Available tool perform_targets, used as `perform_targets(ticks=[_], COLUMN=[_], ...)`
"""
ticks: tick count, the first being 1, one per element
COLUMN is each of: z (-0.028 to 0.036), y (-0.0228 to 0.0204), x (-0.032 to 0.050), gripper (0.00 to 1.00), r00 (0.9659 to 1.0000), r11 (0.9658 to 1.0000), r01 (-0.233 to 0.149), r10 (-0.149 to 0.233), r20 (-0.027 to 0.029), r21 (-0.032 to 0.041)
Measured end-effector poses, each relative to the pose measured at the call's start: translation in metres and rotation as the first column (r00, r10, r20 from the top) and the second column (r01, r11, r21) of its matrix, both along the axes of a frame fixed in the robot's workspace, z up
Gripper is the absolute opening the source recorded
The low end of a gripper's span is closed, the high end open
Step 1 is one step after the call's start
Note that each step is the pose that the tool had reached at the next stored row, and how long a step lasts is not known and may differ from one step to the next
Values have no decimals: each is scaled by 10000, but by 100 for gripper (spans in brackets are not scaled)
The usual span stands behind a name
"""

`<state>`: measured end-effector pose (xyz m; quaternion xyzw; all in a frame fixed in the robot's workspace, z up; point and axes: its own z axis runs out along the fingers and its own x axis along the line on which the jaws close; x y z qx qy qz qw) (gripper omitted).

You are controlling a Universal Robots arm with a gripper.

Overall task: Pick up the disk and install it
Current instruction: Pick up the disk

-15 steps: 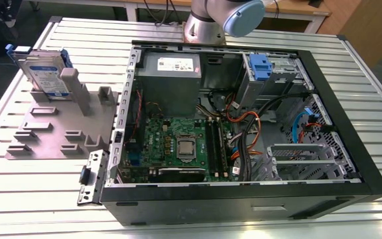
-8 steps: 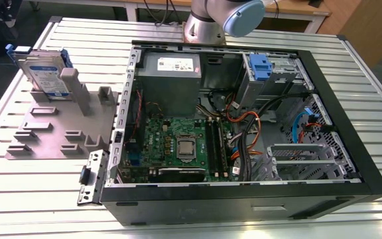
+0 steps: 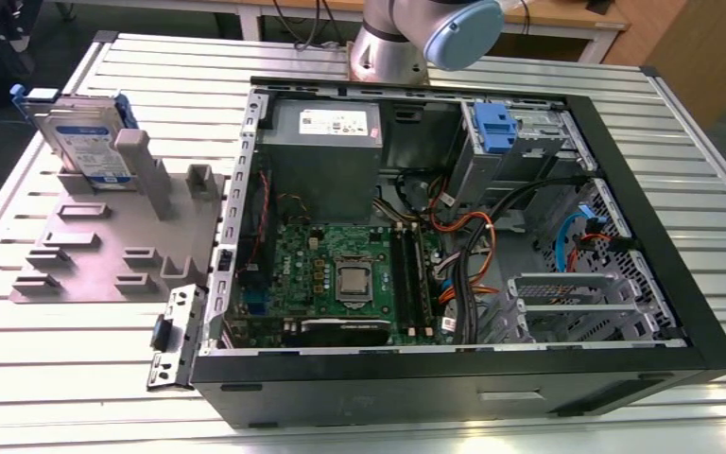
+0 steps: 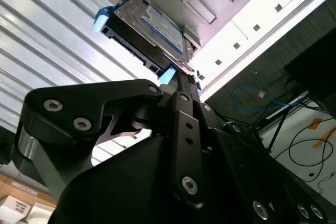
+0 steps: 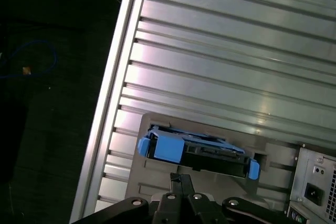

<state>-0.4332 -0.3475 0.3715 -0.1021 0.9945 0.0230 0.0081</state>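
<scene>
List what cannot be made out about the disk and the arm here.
The disk's lower part, exterior view: sunk in the grey holder.
The disk's label, first wrist view: the disk is edge-on.
One end of the disk, second wrist view: behind the gripper.
The arm, exterior view: cut off by the top edge.

Exterior view: bright, even overhead light on table (image 3: 73,378), soft sheen along slats, faint short shadows beside grey rack (image 3: 98,251); inside computer case (image 3: 464,388) dimmer, deep shade low along walls. First wrist view: strong glare streaks on slats, floor (image 5: 52,77) past table edge nearly black. Second wrist view: disk (image 4: 157,24) label well lit, gripper (image 4: 179,77) dark, underexposed, few highlights
</scene>
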Motion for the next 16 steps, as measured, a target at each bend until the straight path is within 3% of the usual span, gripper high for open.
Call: perform_targets(ticks=[11,16], z=[0,0], y=[0,0], x=[0,0], gripper=[11,11], r00=[10000,9992], r11=[10000,9992], r01=[-47,-405], r10=[47,405], r20=[1,0], r21=[0,0])
